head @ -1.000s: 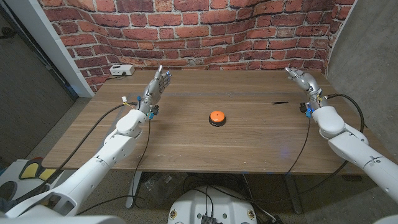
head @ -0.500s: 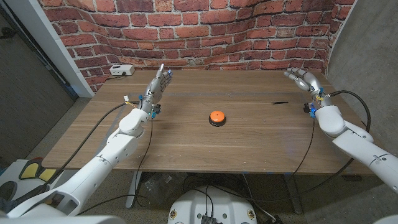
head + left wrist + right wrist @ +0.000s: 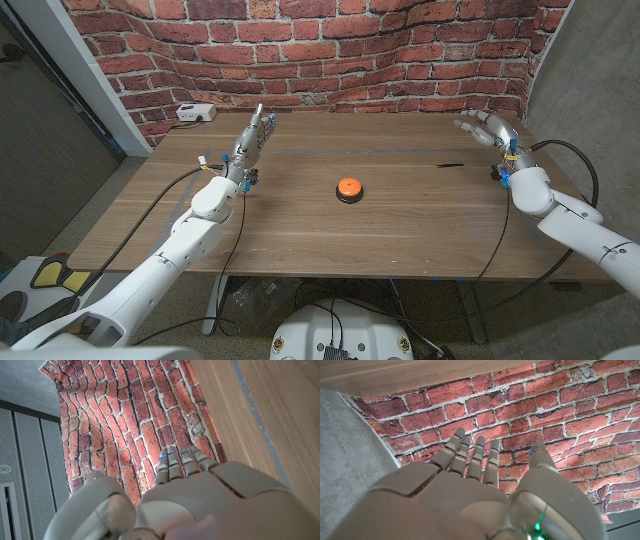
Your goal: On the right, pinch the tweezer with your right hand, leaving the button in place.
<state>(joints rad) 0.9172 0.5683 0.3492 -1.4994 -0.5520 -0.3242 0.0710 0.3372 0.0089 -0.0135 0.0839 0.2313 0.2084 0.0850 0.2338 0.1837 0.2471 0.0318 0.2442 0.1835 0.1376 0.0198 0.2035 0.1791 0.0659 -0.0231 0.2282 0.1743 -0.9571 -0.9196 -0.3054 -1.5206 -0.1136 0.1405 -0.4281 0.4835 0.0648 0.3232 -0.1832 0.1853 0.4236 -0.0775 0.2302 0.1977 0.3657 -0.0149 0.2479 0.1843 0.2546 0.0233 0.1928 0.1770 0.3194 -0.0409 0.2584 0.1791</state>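
Tweezer (image 3: 451, 164): lies flat on the table (image 3: 400, 230), right side, apart from everything, so you can reach it without crossing the middle
Right hand (image 3: 485, 129): empty, fingers spread, raised just beyond the tweezer, ready for your pinch
Button (image 3: 348, 188): mid-table, well apart from the tweezer, easy to leave alone
Left hand (image 3: 256, 136): empty, fingers straight, parked far left

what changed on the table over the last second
The right hand sank a little and turned so its spread fingers point more toward the table's middle, above the tweezer; it holds nothing. The left hand, the orange button and the tweezer stayed put.
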